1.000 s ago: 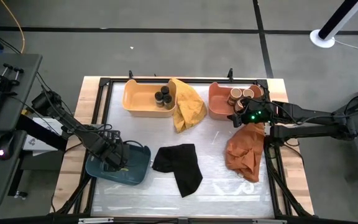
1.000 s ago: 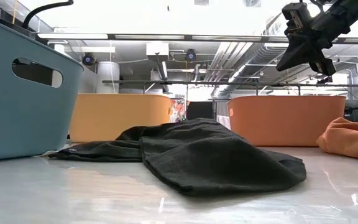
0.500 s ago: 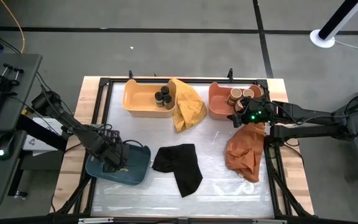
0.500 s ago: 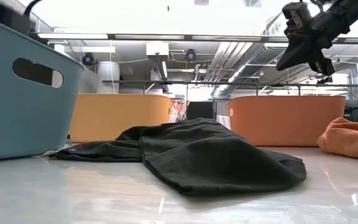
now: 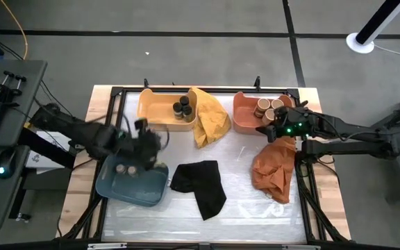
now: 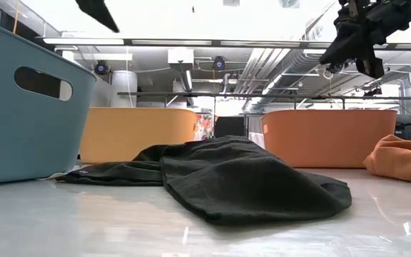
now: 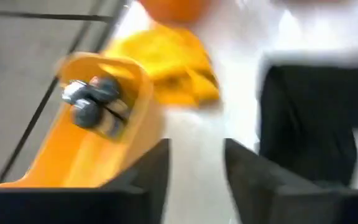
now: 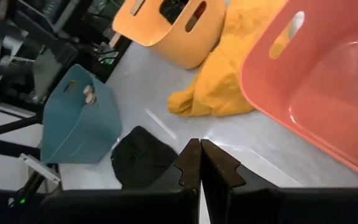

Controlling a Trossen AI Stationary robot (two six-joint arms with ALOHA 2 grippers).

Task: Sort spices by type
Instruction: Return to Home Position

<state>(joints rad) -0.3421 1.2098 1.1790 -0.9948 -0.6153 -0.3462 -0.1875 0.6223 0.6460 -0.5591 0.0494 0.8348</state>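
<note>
At worktop's front-left corner, two small tan-lidded cylindrical spice jars [image 5: 127, 169] stand in blue plastic bin [image 5: 150, 189]. Prob. light, rigid, smooth-sided, so pinch across body under lid. Black-lidded jars [image 5: 181, 108] sit in yellow plastic bin [image 5: 155, 111], back-left. Further tan-lidded jars [image 5: 271, 105] are in coral plastic bin [image 5: 243, 115], back-right. Left end effector [image 7: 196, 149] hangs over blue bin, released, empty. Right end effector [image 8: 200, 149] is by coral bin, clenched on nothing.

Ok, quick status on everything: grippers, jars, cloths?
Left gripper: open, empty, raised near the blue tray.
Right gripper: shut, empty, raised by the coral tray.
Black-lidded jars: upright in the yellow tray.
Tan-lidded jars: upright, some in the coral tray, two in the blue tray.
Yellow cloth: draped over the yellow tray's end.
Black cloth: crumpled on the table.
Orange cloth: crumpled on the table.
</note>
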